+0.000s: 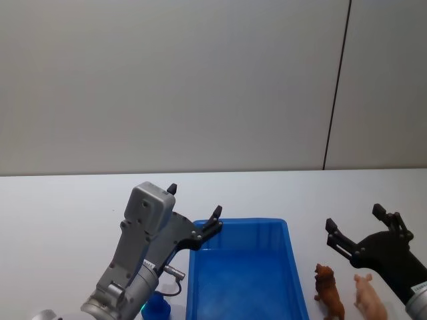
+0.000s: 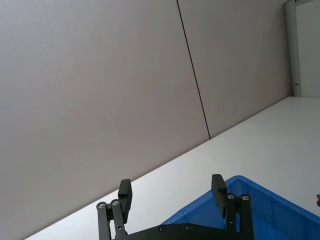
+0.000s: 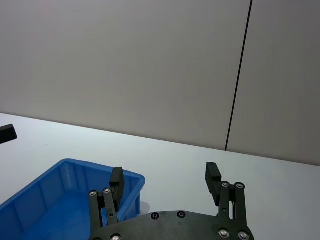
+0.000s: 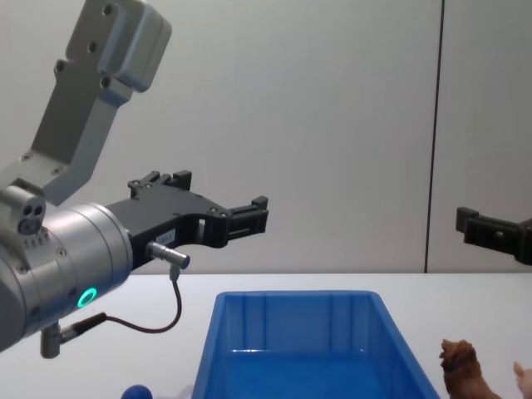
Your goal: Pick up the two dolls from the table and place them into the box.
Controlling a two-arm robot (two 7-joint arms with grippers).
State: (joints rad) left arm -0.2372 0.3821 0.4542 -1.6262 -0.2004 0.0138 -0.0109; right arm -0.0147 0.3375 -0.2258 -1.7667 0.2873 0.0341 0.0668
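By the box's back left corner, the left gripper [image 1: 194, 201] hangs raised above the desk [image 1: 60, 200], spread wide and holding nothing. Its wrist view shows it [image 2: 171, 185] aimed toward the wall, with a corner of the box below it. Under that arm, just beside the box's left wall, sits a smooth blue object [image 1: 157, 307] — partly hidden behind the arm.

The box [image 1: 253, 222] stands in the middle of the desk, and no doll shows on the part of its floor that can be seen. To its right, apart from its wall, the lion doll [image 1: 329, 291] stands on its legs. The pink pig doll [image 1: 370, 298] is just beside the lion, on the side away from the box. The right gripper [image 1: 354, 219] hovers raised near these two, also spread wide and empty.

Both dolls look like small moulded figures: probably light, stiff and a little slick. The lion seems best pinched across its flanks at mid-body, clear of the thin legs. The pig wants a deep grip on its sides — a rounded back could slip out of a shallow one. Each is close enough to the other that a finger might nudge it.
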